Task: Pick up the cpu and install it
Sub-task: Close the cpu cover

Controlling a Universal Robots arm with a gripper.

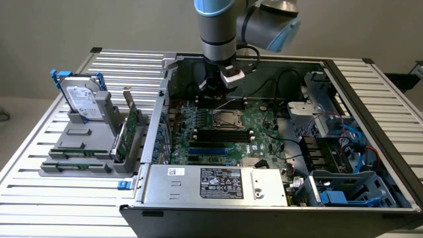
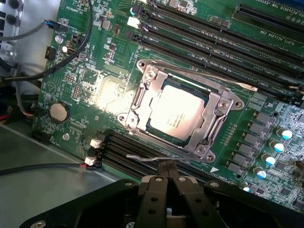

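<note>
cpu (image 2: pixel 178 113): shiny silver metal | socket frame (image 2: pixel 142 104): bright bare metal | end effector (image 2: pixel 167 165): matt black

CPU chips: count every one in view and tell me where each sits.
1. The cpu lies within the socket frame on the motherboard, close to the shut gripper. The case's covered corners could hide more.

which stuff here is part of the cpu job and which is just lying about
Job in hand:
- cpu, sitting inside the socket frame
- gripper, shut, close to the socket frame

Lying about:
- hard drive, outside the case
- power supply
- memory slots
</note>
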